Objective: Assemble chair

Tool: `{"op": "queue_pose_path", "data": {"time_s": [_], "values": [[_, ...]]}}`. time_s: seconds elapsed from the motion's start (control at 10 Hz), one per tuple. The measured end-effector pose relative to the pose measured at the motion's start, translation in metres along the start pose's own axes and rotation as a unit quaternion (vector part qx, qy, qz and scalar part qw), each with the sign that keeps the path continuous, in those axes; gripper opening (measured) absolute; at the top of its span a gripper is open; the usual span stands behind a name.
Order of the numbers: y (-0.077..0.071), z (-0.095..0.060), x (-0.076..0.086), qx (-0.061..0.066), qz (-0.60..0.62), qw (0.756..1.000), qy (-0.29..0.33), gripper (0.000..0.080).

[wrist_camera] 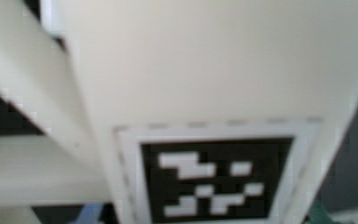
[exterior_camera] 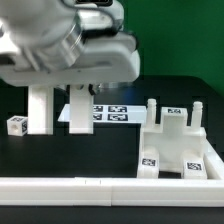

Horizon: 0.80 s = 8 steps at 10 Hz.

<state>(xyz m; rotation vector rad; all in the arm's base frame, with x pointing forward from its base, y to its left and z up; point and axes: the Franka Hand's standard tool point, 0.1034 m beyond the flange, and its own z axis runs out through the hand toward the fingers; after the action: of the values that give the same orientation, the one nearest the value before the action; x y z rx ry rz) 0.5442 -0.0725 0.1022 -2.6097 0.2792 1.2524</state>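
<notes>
The gripper's jaws, under the blurred bulk of the arm (exterior_camera: 70, 40), stand partly open, clamped on a white piece. In the wrist view a white panel (wrist_camera: 194, 90) with a black-and-white tag (wrist_camera: 211, 180) fills the frame, very close to the camera. In the exterior view, two white pieces hang or stand just under the arm: an upright post (exterior_camera: 40, 110) left of centre and another upright piece (exterior_camera: 78, 108) beside it. Whether either touches the table (exterior_camera: 110, 145) is unclear. Behind the second piece lies the marker board (exterior_camera: 110, 113), at mid-frame. A small tagged cube (exterior_camera: 15, 125) sits at the far left. The part-built chair (exterior_camera: 180, 150) stands at the lower right, posts up, just behind the rail (exterior_camera: 100, 185) along the bottom edge.
</notes>
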Motion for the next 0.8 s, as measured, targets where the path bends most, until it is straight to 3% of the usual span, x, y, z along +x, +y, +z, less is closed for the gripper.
{"op": "queue_pose_path", "data": {"time_s": [0.1, 0.2, 0.3, 0.5, 0.8], "values": [[0.003, 0.001, -0.001, -0.008, 0.004, 0.998, -0.056, 0.0284], [0.002, 0.004, 0.006, -0.016, 0.005, 0.997, -0.073, 0.0284], [-0.002, 0.012, -0.001, -0.019, 0.019, 0.995, -0.094, 0.0284], [-0.004, 0.023, -0.013, -0.013, 0.012, 0.995, -0.101, 0.0284], [0.002, 0.033, -0.008, -0.011, 0.019, 0.991, -0.132, 0.0284]]}}
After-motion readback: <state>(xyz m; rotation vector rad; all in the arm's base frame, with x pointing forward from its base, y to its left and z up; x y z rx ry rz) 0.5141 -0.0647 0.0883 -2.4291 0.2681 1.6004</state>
